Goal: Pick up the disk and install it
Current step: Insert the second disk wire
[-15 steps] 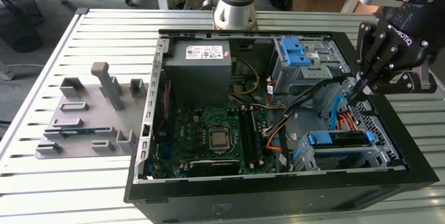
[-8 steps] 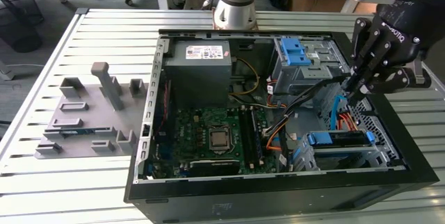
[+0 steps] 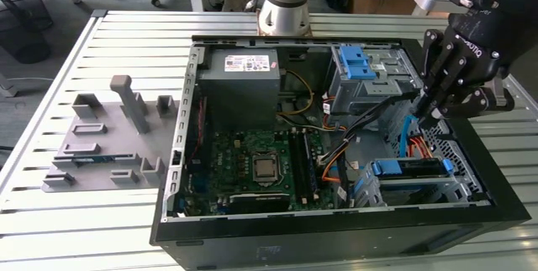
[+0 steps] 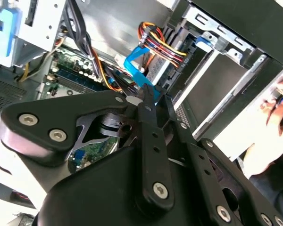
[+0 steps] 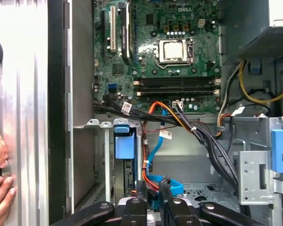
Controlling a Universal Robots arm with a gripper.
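One claw (image 3: 430,115) closed, empty, above open case (image 3: 252,233); one disk (image 3: 412,167) seated in bay.

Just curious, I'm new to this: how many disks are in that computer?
1: the disk, blue-framed, sits in the drive bay at the exterior view's lower right. Others may be hidden.

Exterior view high above open case (image 3: 336,220) — wrist views close inside

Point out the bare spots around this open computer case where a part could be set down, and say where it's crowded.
Free: slatted table in front of the grey fixture, and beyond it beside the computer case. Crowded: inside the case, cables crossing between the motherboard and the drive bay near the pincer.
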